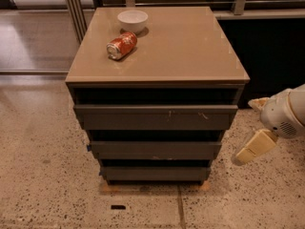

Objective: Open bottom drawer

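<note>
The tan-topped cabinet (190, 51) stands in the middle of the camera view with three dark grey drawers stacked below its top. The bottom drawer (155, 173) is the lowest and narrowest, with a plain flat front, and it is pushed in. The middle drawer (155, 150) and the widest top drawer (155, 117) with pale scratches sit above it. My gripper (244, 130) hangs at the right of the cabinet, level with the middle drawer and apart from it. It is open and empty, with its beige fingers (255, 147) spread.
A white bowl (132, 19) and a red soda can (121, 45) lying on its side sit on the cabinet top at the back left. Metal door frames (74, 8) stand behind on the left. A small dark mark (117, 207) lies on the speckled floor in front.
</note>
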You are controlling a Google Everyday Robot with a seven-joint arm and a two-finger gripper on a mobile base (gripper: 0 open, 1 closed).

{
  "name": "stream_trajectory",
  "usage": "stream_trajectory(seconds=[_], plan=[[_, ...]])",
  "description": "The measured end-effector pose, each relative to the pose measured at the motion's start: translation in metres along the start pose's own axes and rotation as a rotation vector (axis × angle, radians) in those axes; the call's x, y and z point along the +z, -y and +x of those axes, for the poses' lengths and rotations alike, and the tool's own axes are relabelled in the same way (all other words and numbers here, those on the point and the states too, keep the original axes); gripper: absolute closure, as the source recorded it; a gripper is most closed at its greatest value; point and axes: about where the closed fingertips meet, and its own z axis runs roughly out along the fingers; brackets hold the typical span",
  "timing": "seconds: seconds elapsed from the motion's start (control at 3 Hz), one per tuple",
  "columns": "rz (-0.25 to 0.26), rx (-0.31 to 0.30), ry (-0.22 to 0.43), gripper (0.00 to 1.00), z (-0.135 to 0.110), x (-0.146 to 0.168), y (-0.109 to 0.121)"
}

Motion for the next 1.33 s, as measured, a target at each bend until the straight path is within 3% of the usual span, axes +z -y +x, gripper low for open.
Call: stream_trajectory(seconds=[0.33,0.67,1.33], plan=[[-0.002,0.107,0.128,0.0,0.011,0.067,0.037],[-0.012,0.136,0.137,0.18,0.022,0.089,0.043],[-0.011,0.132,0.136,0.65,0.02,0.086,0.042]])
